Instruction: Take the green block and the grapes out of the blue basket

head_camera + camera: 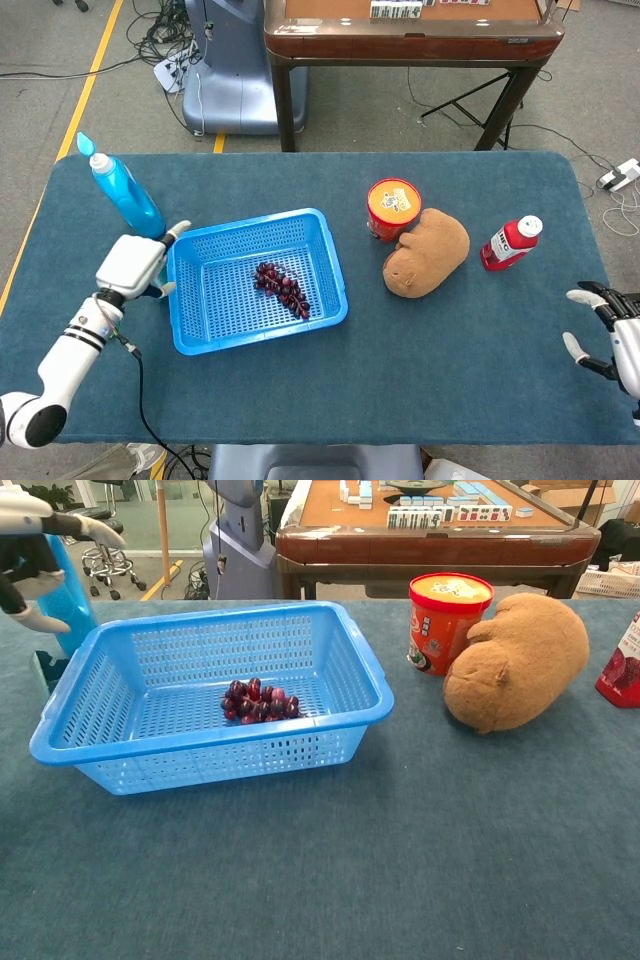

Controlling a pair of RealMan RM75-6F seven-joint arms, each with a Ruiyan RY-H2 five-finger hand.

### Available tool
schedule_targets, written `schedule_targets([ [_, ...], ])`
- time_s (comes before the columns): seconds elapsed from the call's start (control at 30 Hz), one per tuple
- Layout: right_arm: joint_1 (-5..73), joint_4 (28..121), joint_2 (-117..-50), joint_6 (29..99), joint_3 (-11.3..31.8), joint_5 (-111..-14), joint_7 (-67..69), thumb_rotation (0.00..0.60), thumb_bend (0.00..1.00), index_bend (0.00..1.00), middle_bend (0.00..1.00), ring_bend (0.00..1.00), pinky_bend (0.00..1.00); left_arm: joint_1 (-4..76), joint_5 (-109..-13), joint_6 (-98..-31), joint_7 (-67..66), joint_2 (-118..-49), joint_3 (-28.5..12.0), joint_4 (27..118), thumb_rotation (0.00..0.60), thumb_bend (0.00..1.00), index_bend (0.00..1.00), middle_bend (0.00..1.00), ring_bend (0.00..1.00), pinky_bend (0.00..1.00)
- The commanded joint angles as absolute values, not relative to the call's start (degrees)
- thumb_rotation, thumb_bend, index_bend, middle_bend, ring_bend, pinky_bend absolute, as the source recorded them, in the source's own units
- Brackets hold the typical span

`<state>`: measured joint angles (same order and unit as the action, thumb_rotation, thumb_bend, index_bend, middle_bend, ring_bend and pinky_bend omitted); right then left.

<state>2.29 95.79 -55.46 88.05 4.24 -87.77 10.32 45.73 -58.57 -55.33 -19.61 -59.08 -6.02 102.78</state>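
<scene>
**At the basket's left rim: left hand spread, grapes inside, green block not visible**

On the blue table cloth (pixel 400 360) the blue basket (pixel 335 270) is seen left of centre. The grapes (pixel 283 288) lie on its floor, slightly right of the middle, touching no wall as far as can be judged.

The left hand (pixel 133 265) is held just beside the basket's left rim, near the far-left corner. Its fingers (pixel 85 525) are spread and nothing is seen between them; in the chest view only the upper part of the hand is caught at the frame's top-left corner, the rest being cut off. Whether the hand touches the rim cannot be told.

The green block cannot be made out in either view. The spot left of the basket is covered by the hand in the head view; in the chest view only a corner of a dark teal holder (pixel 45 667) shows there, between basket and frame edge.

The blue bottle (pixel 125 197) stands upright behind the hand, partly hidden by it in the chest view.

The right hand (pixel 612 338) is seen at the right edge of the table in the head view only, cut off by the frame; its fingers are apart and nothing is held.

Right of the basket a red cup (pixel 393 208) stands touching a brown plush toy (pixel 428 252). A red bottle (pixel 510 243) stands upright further right, well apart from the toy; in the chest view it is cut off at the frame edge.
</scene>
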Motion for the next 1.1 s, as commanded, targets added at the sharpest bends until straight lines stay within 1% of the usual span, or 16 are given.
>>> schedule_targets([
  [0.03,2.1,95.9,-55.3,88.3,4.2,-87.7,10.3,0.6,0.28,0.29,0.21,0.23,0.3,48.4,-61.3,-50.4,-17.8,-61.3,-7.2,100.8,0.6,0.24,0.13,0.81,0.75,0.88],
  [0.23,2.0,96.2,-55.2,88.6,4.2,-88.0,10.3,0.6,0.27,0.29,0.21,0.23,0.3,54.0,-59.6,-43.0,-20.0,-65.8,-7.8,96.6,0.6,0.24,0.15,0.8,0.74,0.88],
  [0.33,2.0,96.4,-55.1,88.6,4.1,-88.0,10.2,0.6,0.27,0.29,0.21,0.23,0.3,56.5,-58.0,-41.0,-22.7,-68.5,-7.5,94.1,0.6,0.24,0.15,0.74,0.68,0.87],
  [0.4,1.9,96.4,-54.9,88.6,4.1,-88.0,10.2,0.6,0.27,0.29,0.21,0.23,0.3,57.8,-57.1,-40.4,-24.1,-70.1,-7.3,92.7,0.6,0.24,0.16,0.68,0.62,0.86],
  [0.47,1.9,96.5,-54.8,88.7,4.2,-87.9,10.1,0.6,0.28,0.29,0.21,0.23,0.3,59.1,-56.0,-39.4,-25.3,-71.6,-7.1,91.3,0.6,0.24,0.16,0.63,0.58,0.86],
  [0.63,1.9,96.5,-54.7,88.5,4.2,-87.7,10.1,0.6,0.27,0.29,0.21,0.23,0.3,62.4,-53.3,-37.6,-29.8,-74.8,-5.4,88.3,0.6,0.24,0.15,0.62,0.57,0.84],
  [0.73,1.9,96.4,-54.8,88.2,4.2,-87.5,10.2,0.6,0.28,0.29,0.21,0.23,0.3,64.0,-51.4,-37.6,-33.0,-76.7,-4.1,86.8,0.6,0.24,0.14,0.62,0.56,0.83],
  [0.8,2.0,96.3,-54.8,88.0,4.2,-87.5,10.3,0.6,0.28,0.29,0.21,0.23,0.3,65.2,-49.0,-37.4,-35.0,-77.6,-3.2,86.2,0.6,0.24,0.14,0.6,0.54,0.81],
  [0.93,2.1,96.2,-54.8,88.0,4.3,-87.4,10.3,0.6,0.28,0.29,0.21,0.23,0.3,67.2,-45.1,-38.2,-38.3,-79.1,-1.8,85.7,0.6,0.24,0.13,0.48,0.44,0.74],
  [1.0,2.1,96.1,-54.7,87.9,4.3,-87.3,10.3,0.6,0.28,0.29,0.21,0.23,0.3,67.5,-44.7,-39.3,-39.1,-79.6,-1.4,85.9,0.6,0.24,0.13,0.4,0.36,0.7],
  [1.1,2.0,96.1,-54.8,87.8,4.2,-87.1,10.3,0.6,0.27,0.29,0.21,0.23,0.3,67.6,-44.8,-41.3,-39.9,-80.2,-1.1,86.3,0.6,0.24,0.14,0.3,0.29,0.67],
])
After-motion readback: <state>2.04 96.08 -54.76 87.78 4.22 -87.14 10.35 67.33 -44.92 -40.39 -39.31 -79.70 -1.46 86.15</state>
